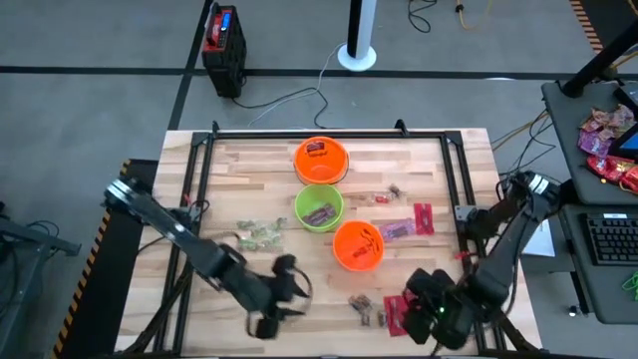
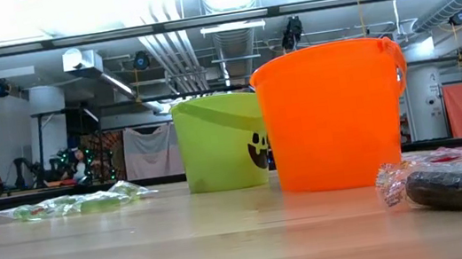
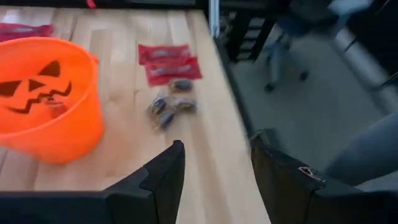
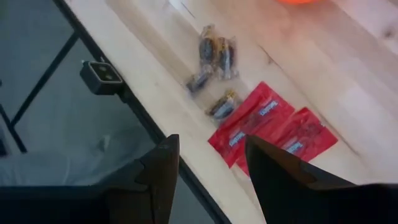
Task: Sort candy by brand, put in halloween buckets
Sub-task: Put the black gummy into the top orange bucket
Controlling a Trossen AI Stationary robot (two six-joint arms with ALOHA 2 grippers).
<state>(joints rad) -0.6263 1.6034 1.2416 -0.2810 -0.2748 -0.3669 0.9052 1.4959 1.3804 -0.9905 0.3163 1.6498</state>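
Candy packets [image 4: 273,127], red and flat, lie side by side near the table's front edge, long axes parallel; right gripper [image 4: 208,171] hovers partly open, empty; left gripper [image 3: 214,174] likewise; only the high view shows three buckets [image 1: 321,160] in a row.

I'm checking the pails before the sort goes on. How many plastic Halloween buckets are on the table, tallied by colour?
Bright orange round plastic buckets: 2, one at the far edge of the table and one nearer the front.
Lime green round plastic bucket: 1, standing between the two orange ones.
Total: 3
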